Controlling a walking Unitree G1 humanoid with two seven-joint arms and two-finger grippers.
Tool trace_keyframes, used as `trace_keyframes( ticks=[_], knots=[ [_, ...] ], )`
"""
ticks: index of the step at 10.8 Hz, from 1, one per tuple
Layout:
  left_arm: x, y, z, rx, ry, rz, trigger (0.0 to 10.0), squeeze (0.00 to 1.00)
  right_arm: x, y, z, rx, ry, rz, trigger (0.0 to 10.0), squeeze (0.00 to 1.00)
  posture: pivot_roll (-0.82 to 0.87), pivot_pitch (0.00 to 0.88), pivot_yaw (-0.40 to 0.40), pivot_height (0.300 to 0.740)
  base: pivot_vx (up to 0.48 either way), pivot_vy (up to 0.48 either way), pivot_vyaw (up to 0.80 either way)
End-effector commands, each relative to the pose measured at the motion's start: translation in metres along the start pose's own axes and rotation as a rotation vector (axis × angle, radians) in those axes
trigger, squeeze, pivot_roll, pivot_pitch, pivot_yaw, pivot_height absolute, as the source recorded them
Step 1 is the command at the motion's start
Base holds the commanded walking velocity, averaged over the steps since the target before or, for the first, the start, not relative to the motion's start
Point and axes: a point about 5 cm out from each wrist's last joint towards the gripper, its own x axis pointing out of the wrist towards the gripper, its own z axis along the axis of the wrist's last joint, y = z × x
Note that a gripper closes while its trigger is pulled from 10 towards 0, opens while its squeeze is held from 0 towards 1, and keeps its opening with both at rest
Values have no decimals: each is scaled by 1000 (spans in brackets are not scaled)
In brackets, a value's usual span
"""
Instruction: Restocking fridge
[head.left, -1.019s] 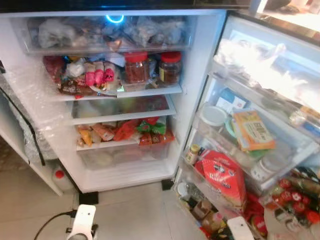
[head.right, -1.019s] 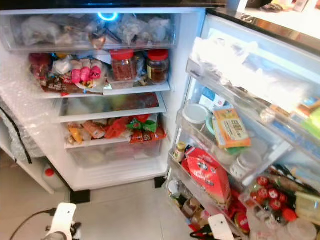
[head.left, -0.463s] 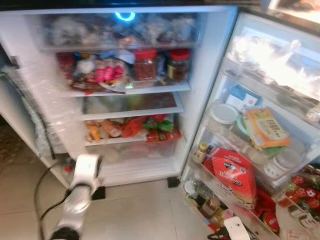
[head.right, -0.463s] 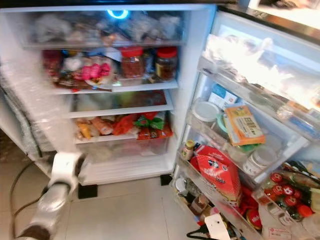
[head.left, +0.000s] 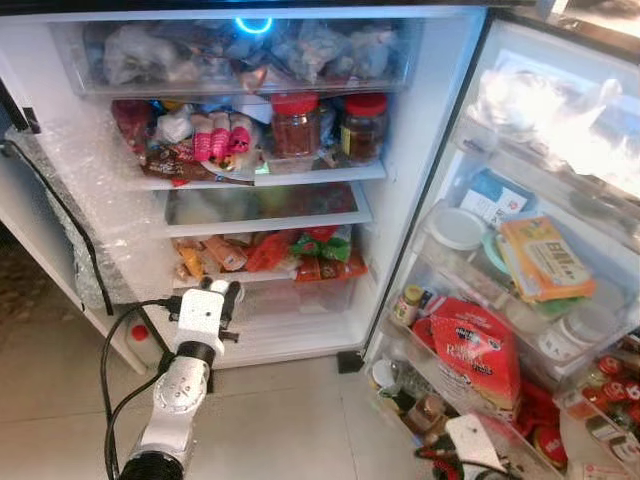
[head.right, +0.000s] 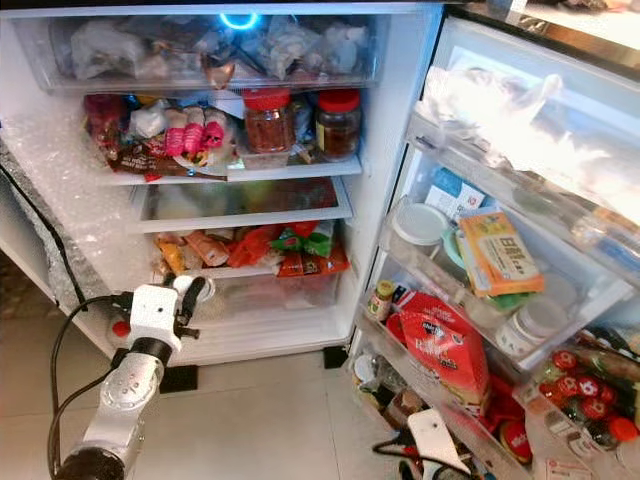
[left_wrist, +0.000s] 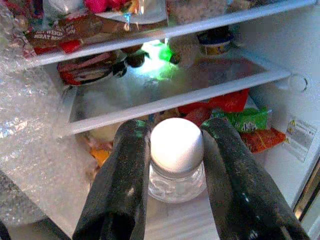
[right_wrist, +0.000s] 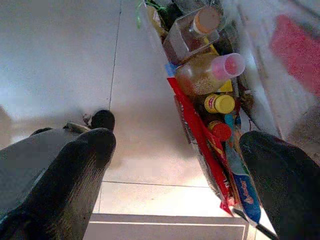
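Jaws clamped on a white-capped glass jar, left gripper at lower left before the fridge crisper drawer. Right gripper spread wide, low by the door shelf of bottles.

Jar contents unreadable, sides behind left claw fingers.

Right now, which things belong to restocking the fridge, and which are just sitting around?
Job:
left tool
white-lidded jar it grips
fridge shelf

Just there:
two red-lidded jars
red bag in the door
right tool, open
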Motion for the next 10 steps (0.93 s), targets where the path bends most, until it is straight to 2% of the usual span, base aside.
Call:
trace_keyframes(
  ticks=[1, 2, 3, 6, 10],
  knots=[
    [-2, -2, 1, 4, -1, -9, 10000, 0, 0, -3, -1, 20, 8, -9, 10000, 0, -112, 89, -40, 740, 0, 0, 0],
    [-3, -2, 2, 4, 1, -10, 10000, 0, 0, -3, -1, 20, 8, -9, 10000, 0, -112, 89, -40, 740, 0, 0, 0],
    [-2, 3, 5, 7, -6, 7, 10000, 0, 0, -10, 15, 17, -21, -8, 10000, 0, -131, 107, -48, 740, 0, 0, 0],
    [10, -6, 12, -19, -18, -1, 10000, 0, -2, -21, 24, 33, -41, -32, 10000, 0, -147, 83, -64, 740, 0, 0, 0],
    [17, 5, 21, -6, -46, 42, 10000, 0, -2, -23, 29, 15, -48, -18, 10000, 0, -134, 54, -57, 740, 0, 0, 0]
  ],
)
